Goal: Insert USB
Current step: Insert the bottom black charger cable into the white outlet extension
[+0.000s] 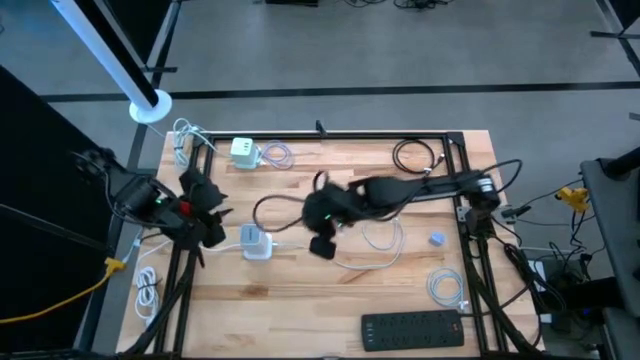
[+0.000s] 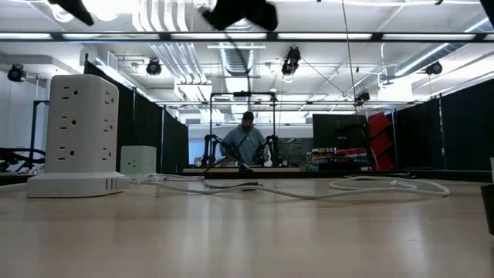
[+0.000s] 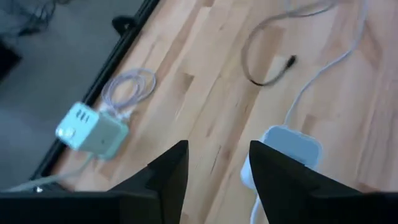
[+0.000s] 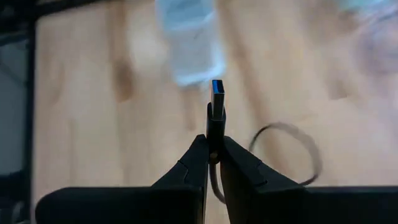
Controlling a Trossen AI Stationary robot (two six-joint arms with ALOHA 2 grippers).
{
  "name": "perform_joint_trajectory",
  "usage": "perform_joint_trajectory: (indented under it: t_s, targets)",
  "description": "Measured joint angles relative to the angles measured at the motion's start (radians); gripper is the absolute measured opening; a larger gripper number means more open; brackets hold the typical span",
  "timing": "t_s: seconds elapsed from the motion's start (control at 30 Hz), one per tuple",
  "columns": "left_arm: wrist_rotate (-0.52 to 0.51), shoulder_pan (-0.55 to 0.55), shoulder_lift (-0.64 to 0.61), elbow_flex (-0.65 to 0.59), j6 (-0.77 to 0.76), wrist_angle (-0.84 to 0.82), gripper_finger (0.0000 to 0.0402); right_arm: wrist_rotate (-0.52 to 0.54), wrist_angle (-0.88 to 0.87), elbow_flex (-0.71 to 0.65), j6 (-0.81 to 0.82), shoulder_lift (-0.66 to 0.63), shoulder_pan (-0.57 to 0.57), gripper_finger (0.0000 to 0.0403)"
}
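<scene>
right gripper (image 4: 212, 149) clenched on usb plug (image 4: 216, 102), held above counter (image 1: 330, 290) near white power tower (image 1: 256, 243). left gripper (image 3: 217, 168) released, hovering beside tower.

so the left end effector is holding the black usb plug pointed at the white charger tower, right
Not the left. The right wrist view shows the right end effector shut on the black USB plug, pointed at the white charger tower. In the left wrist view the left end effector is open and holds nothing.
</scene>
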Motion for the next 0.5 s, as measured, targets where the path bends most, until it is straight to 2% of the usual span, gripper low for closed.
perform_joint_trajectory:
  t_s: [0.17,0.33,0.4,0.5]
  targets:
    - [0.046,-0.009,-0.034,-0.056,-0.045,0.015,0.014,-0.107,0.106,0.0,0.056,0.122,0.012,0.0015]
    - [0.106,-0.009,-0.035,-0.086,-0.04,0.036,0.012,-0.13,0.14,0.0,0.103,0.236,0.008,0.0015]
    - [0.116,-0.012,-0.036,-0.098,-0.032,0.111,0.0112,-0.144,0.141,0.0,0.104,0.271,0.006,0.0015]
    - [0.123,-0.025,-0.032,-0.116,0.074,0.335,0.0104,-0.127,0.145,-0.002,0.099,0.288,0.011,0.0015]
